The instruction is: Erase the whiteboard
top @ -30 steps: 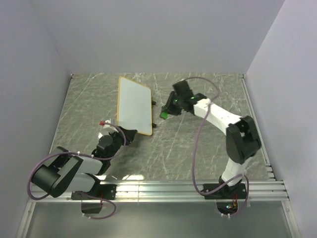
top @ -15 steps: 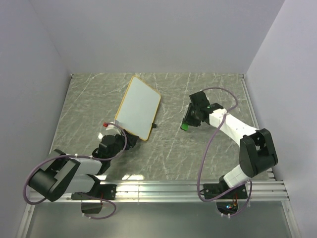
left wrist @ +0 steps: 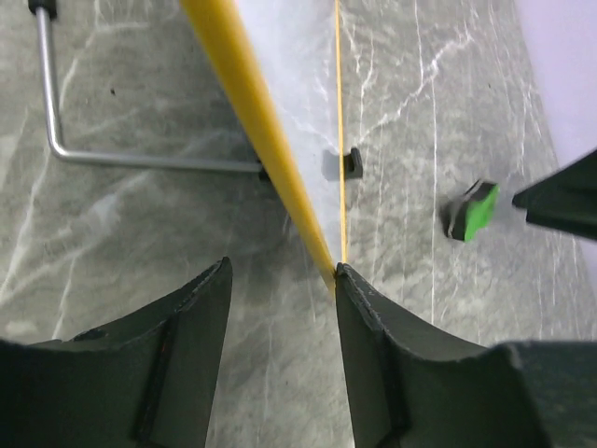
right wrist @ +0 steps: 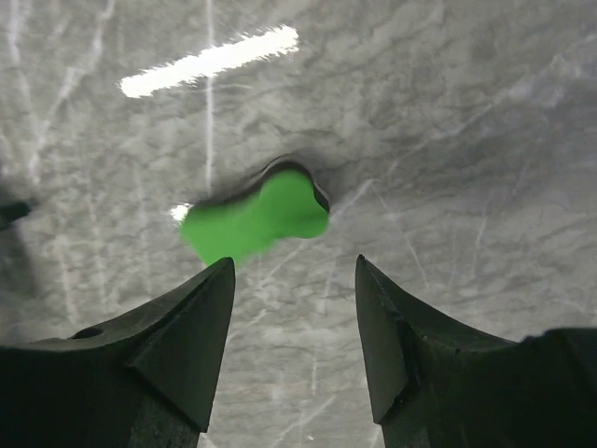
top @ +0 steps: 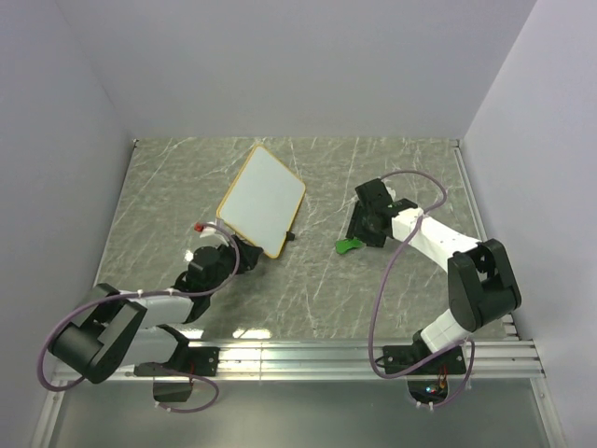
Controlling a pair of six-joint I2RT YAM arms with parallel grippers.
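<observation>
The whiteboard (top: 264, 198), white with an orange-tan rim, stands tilted at the left middle of the marble table. My left gripper (top: 244, 254) is open at its near corner. In the left wrist view the rim (left wrist: 252, 112) runs down to the right fingertip (left wrist: 347, 280) and touches it, and the left gripper (left wrist: 282, 269) holds nothing. The green eraser (top: 348, 245) lies on the table right of the board. My right gripper (top: 360, 232) is open just above it, and in the right wrist view the eraser (right wrist: 256, 219) lies just beyond the right gripper (right wrist: 294, 271).
A bent wire leg (left wrist: 56, 140) and a small black foot (left wrist: 352, 163) stick out behind the board. A small red-tipped part (top: 198, 227) sits by the left wrist. Grey walls close the table on three sides. An aluminium rail (top: 326, 355) runs along the near edge.
The right gripper carried the eraser right, away from the board, and let it go onto the table. The board has turned clockwise.
</observation>
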